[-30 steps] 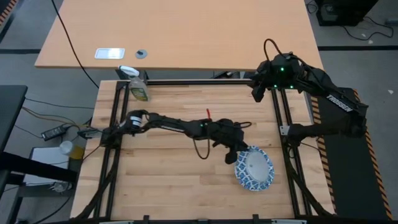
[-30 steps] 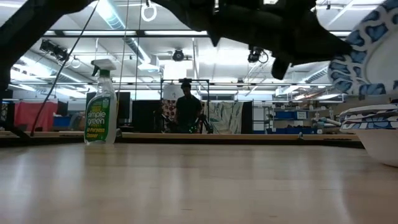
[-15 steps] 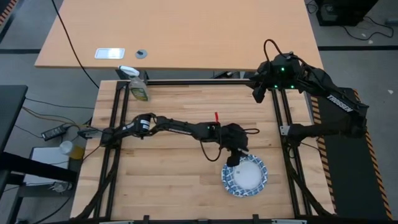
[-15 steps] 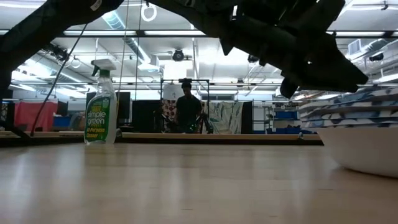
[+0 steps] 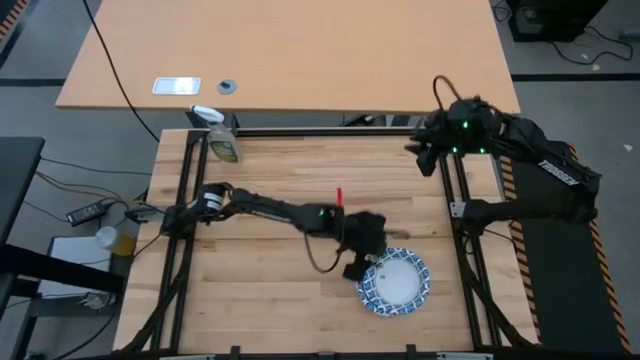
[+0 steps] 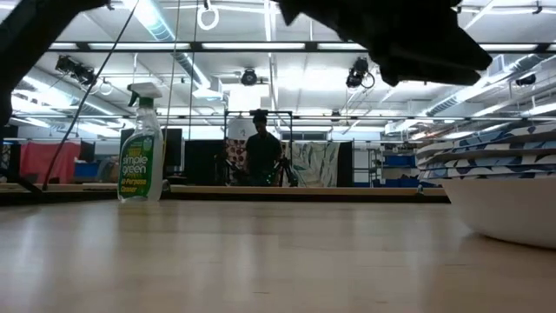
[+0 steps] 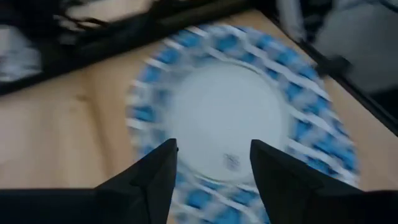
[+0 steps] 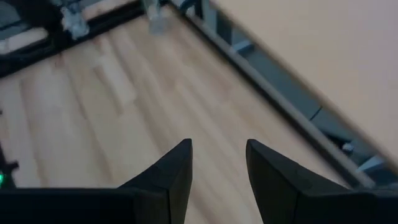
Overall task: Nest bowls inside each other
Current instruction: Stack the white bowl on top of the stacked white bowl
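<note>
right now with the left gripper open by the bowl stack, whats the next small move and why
Probably lift the left gripper up and back from the bowls. Its fingers stand apart with nothing between them, and the stack sits flat on the table, so the placing looks finished. The right gripper is already moving, open, at the far right corner.

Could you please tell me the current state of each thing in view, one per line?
bowls: nested in one stack, flat on the table, released.
left gripper: open, empty, beside the stack's rim.
right gripper: open, empty, at the table's far right corner.
spray bottle: upright, at the far left corner, untouched.
</note>
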{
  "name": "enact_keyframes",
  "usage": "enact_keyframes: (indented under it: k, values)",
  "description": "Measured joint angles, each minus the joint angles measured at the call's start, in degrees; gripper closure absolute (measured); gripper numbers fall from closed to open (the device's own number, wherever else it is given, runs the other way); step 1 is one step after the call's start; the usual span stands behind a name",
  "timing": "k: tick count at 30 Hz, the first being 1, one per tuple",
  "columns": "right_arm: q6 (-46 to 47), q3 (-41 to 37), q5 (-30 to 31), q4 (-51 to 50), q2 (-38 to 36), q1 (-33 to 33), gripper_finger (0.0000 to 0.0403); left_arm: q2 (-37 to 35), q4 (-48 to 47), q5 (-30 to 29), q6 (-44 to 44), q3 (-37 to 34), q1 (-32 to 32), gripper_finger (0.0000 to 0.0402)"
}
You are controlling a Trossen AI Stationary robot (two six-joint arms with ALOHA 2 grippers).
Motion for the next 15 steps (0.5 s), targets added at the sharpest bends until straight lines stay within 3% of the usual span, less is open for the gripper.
enact_keyframes:
  k: [3, 9, 15]
  values:
    - [2.9, -4.4, 0.9, -1.2, -2.3, 3.9, 0.0245, -4.2, 4.6, -2.9, 1.0, -9.8, -1.5, 0.021]
    - [7.7, -13.0, 0.1, 0.4, -5.7, 14.1, 0.0246, -16.3, 25.3, -8.3, -3.6, -34.5, -2.0, 0.0235]
    - [19.0, -18.5, -7.1, -5.5, -0.8, 27.2, 0.0247, -23.9, 26.0, -10.3, -6.5, -43.3, -5.0, 0.0239]
